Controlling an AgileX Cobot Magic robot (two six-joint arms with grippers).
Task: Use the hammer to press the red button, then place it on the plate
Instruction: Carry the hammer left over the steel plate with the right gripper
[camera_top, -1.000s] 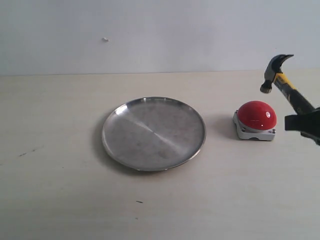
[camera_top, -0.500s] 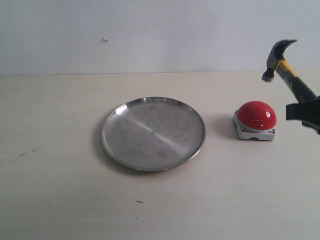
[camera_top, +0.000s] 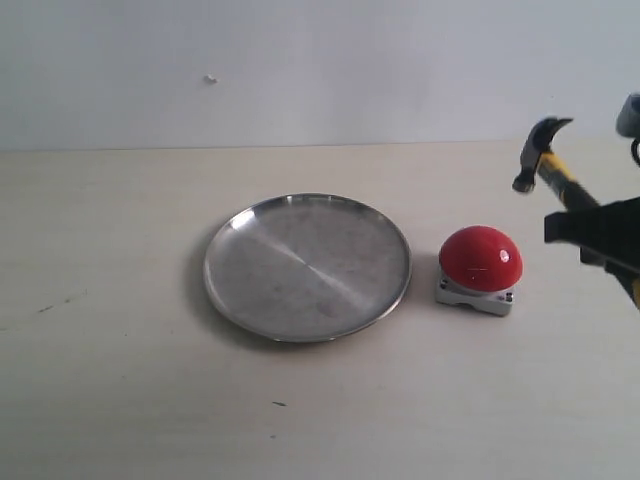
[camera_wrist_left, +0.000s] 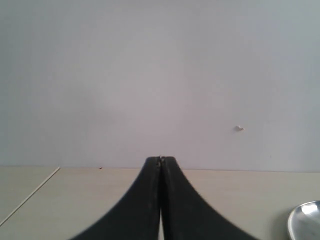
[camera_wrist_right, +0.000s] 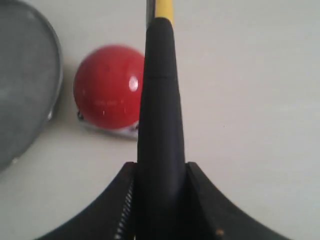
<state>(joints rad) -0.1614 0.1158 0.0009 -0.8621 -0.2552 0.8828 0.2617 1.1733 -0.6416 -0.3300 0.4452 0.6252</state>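
My right gripper (camera_top: 592, 232) is shut on the black handle of the hammer (camera_top: 560, 178) at the right edge of the exterior view. The dark head is raised, above and to the right of the red button (camera_top: 481, 258), clear of the dome. In the right wrist view the hammer (camera_wrist_right: 160, 100) runs out from my right gripper (camera_wrist_right: 161, 167), past the red button (camera_wrist_right: 107, 85). The steel plate (camera_top: 300, 270) lies just left of the button, with nothing on it. My left gripper (camera_wrist_left: 160, 160) is shut and holds nothing; the exterior view does not show it.
The pale wooden table meets a plain white wall at the back. A rim of the plate (camera_wrist_left: 305, 220) shows in a corner of the left wrist view. A small dark speck (camera_top: 278, 404) lies in front of the plate.
The red button has slid left and toward the front, closer to the plate. My right gripper and the hammer have moved left, the head a little lower.
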